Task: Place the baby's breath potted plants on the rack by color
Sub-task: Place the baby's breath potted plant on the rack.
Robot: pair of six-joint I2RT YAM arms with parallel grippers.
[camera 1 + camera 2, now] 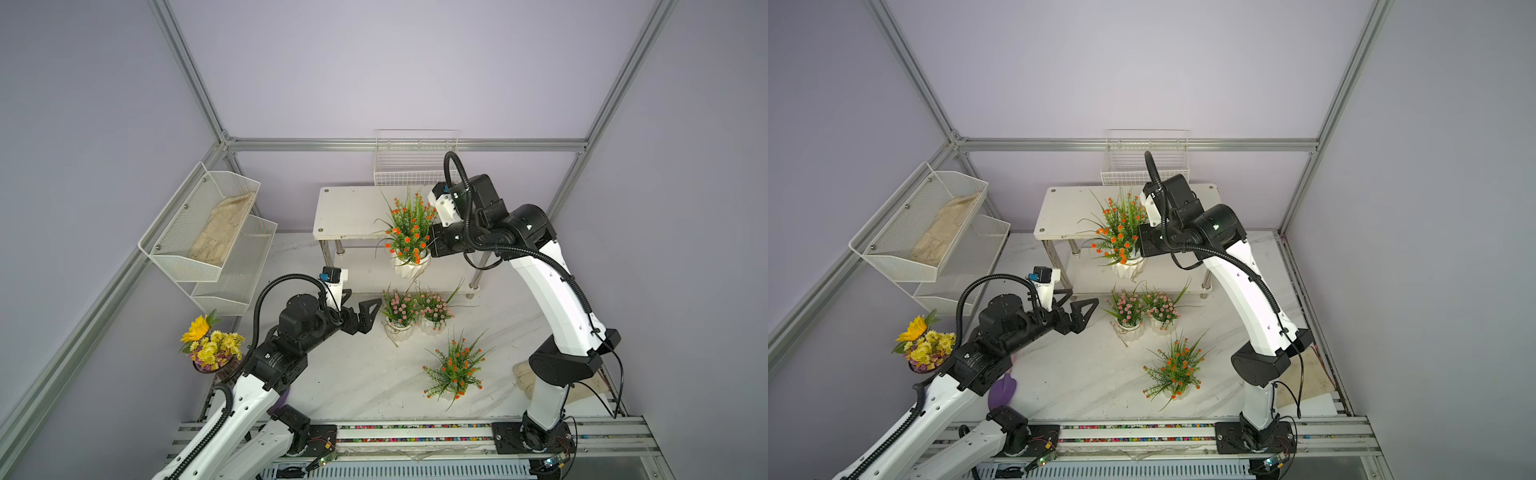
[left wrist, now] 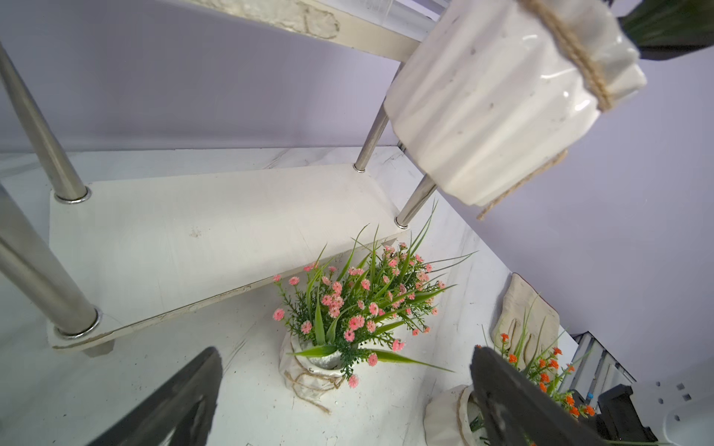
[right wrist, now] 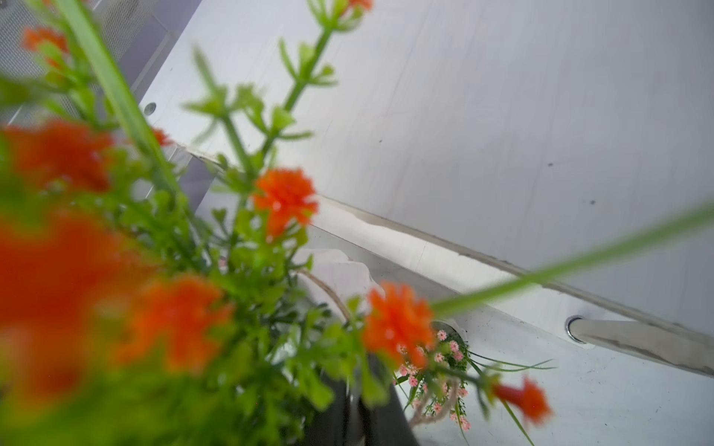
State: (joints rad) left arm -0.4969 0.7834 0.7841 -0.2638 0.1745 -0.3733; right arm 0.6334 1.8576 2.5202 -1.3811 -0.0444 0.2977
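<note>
Item: orange plant (image 1: 409, 232), mid-frame, clasped in right claw (image 1: 430, 246), seemingly bound for the rack (image 1: 349, 212); left claw (image 1: 362, 305) agape.

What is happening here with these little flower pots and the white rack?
The right end effector is shut on one orange-flowered plant and holds it in the air by the upper shelf of the rack, with the pot tilted. The left end effector is open and empty, hovering beside the two pink-flowered plants, which stand together on the table in front of the rack. The second orange plant stands on the table too. No plant is on the rack yet.
</note>
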